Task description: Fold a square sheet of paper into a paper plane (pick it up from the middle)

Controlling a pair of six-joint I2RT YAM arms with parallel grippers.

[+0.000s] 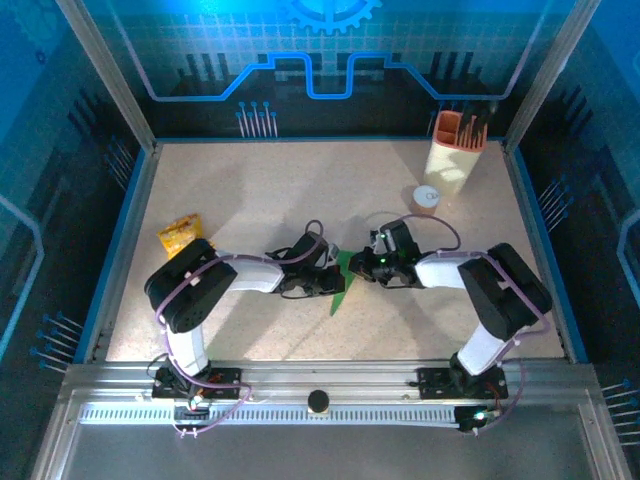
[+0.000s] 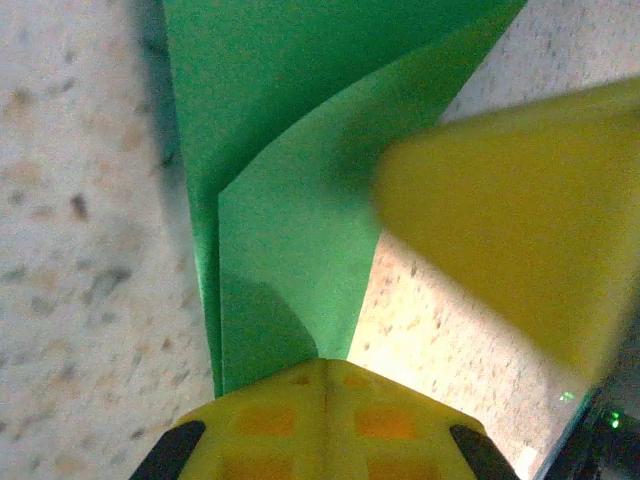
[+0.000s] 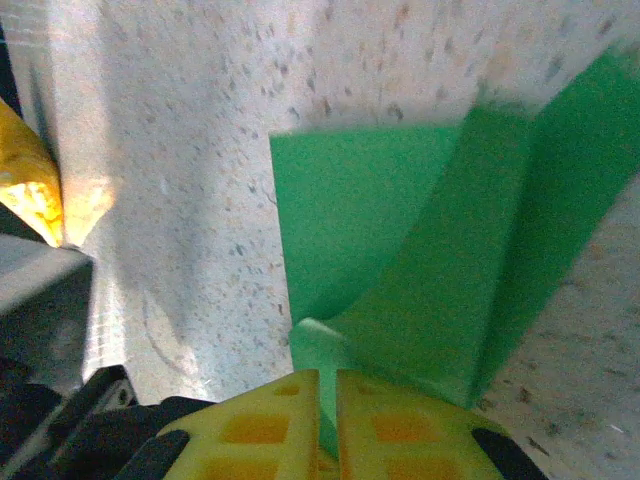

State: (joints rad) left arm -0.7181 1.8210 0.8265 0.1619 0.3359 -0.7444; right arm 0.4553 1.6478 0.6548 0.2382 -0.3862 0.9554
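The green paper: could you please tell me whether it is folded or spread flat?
Folded: the green paper shows overlapping layers in the left wrist view, and a creased flap in the right wrist view.

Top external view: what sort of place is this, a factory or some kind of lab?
Probably a robot lab or demo booth: the left arm and right arm are bolted to a metal rail, blue-lit panels wall the table, and green paper lies between the arms.
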